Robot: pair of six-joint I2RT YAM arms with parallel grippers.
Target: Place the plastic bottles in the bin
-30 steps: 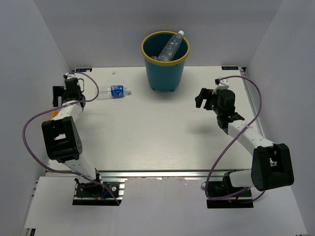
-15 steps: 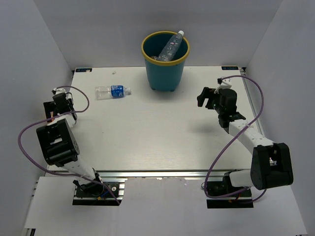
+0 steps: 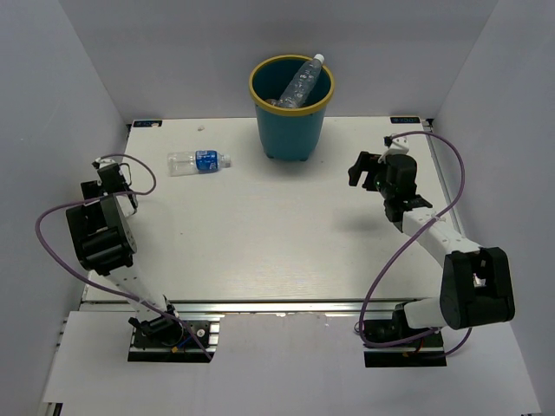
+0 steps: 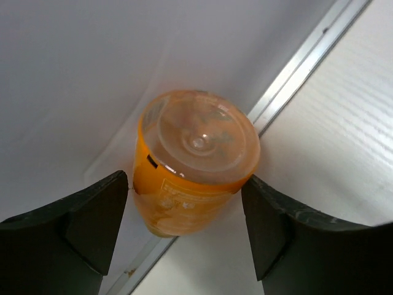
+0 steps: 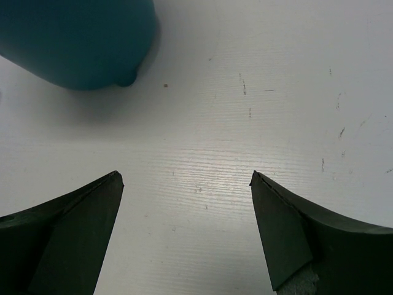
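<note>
Grey walls enclose the white table; left hand spread about the orange bottle, right hand spread too.

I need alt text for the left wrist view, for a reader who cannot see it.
A stubby orange bottle, one round end toward the camera, sits between the fingertips of the open left gripper. It lies by the metal rail at the edge of the table, beside a white wall.

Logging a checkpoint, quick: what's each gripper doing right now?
Left gripper: open, with the orange bottle between its fingers.
Right gripper: open, holding nothing.
</note>
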